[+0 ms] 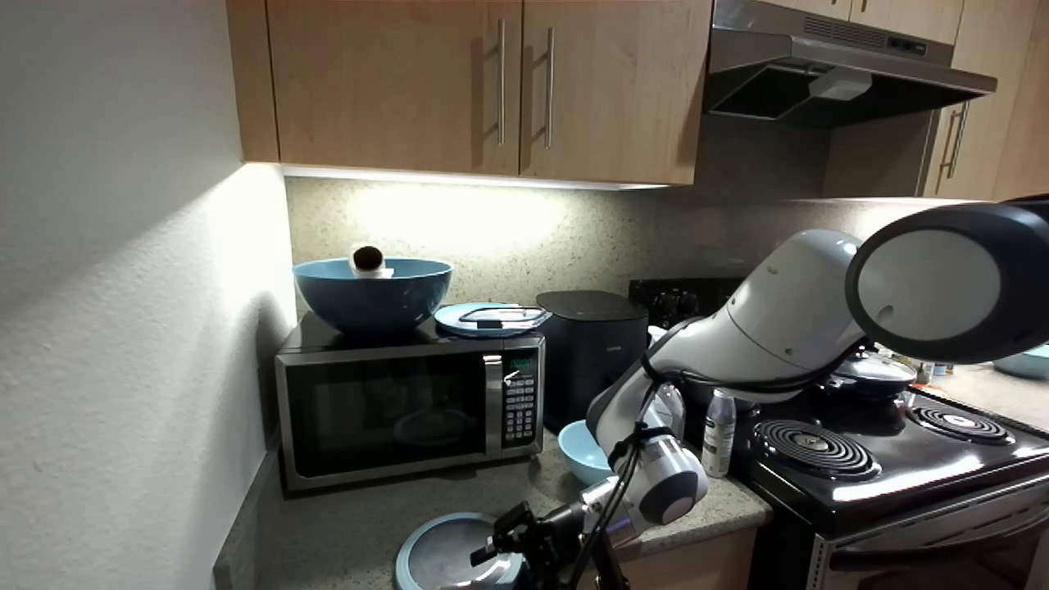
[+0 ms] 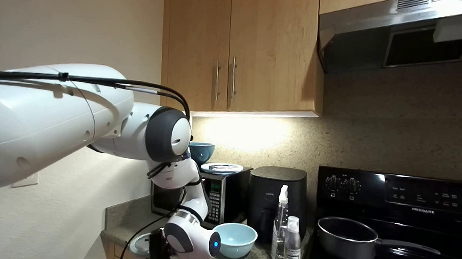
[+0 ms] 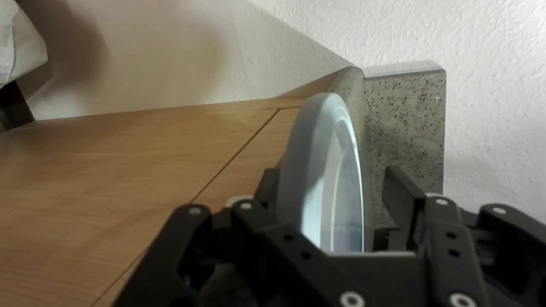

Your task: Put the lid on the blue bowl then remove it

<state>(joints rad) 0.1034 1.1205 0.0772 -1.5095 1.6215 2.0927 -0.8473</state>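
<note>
At front edge of counter (image 1: 336, 528): lid (image 1: 447, 549), pincer (image 3: 332, 179) half-parted, empty, astride its rim; lopsided closing could tip it off.

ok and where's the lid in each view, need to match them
In an exterior view: lid at the bottom edge, left of centre, cut off.
In an exterior view: lid low, left of centre, right part hidden.
Wrist view: lid near the middle, almost edge-on, between the jaws of the open gripper.
Shared landmark: low speckled stone strip, in the left half of both exterior views, right of the lid in the wrist view.
</note>
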